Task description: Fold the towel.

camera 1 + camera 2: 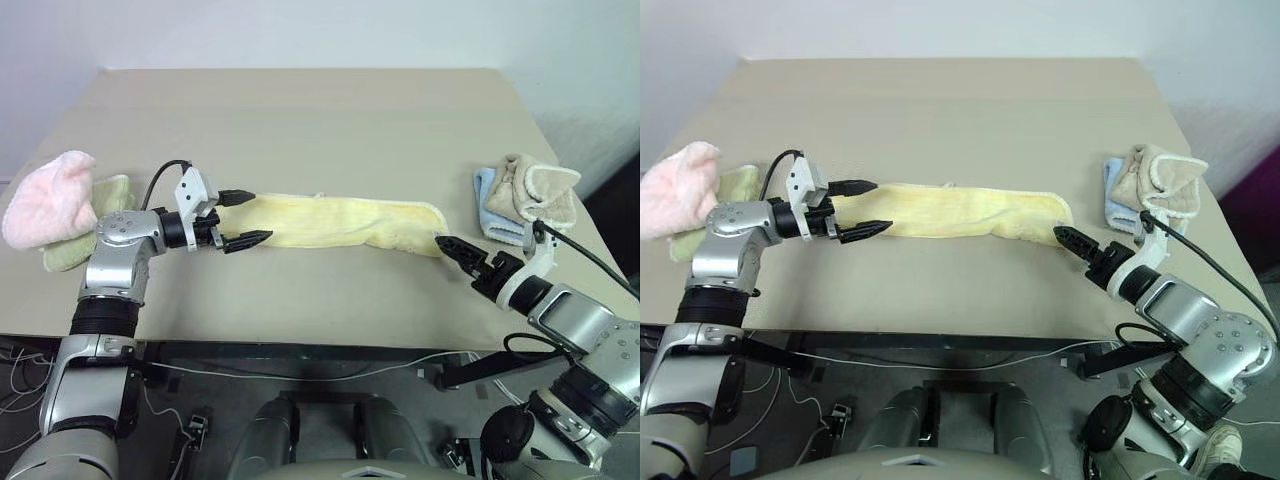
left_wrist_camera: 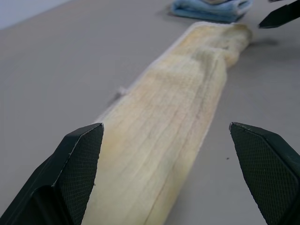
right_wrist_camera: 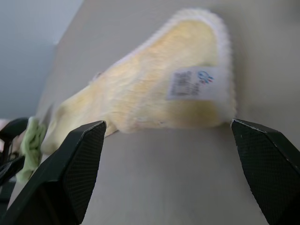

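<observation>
Both arms are silver-grey metal with black ribbed joint rings. Each hand (image 1: 232, 219) has two black pointed fingers (image 2: 77, 164) with cross-hatched pads. A black cable loops over each wrist.

Pale yellow towel (image 1: 340, 221), folded into a long flat strip on table

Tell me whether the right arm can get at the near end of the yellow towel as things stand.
Probably yes. The right end effector is open and points at the towel's right end, with almost no gap between them. The beige cloth lies off to the side, not in the way.
</observation>
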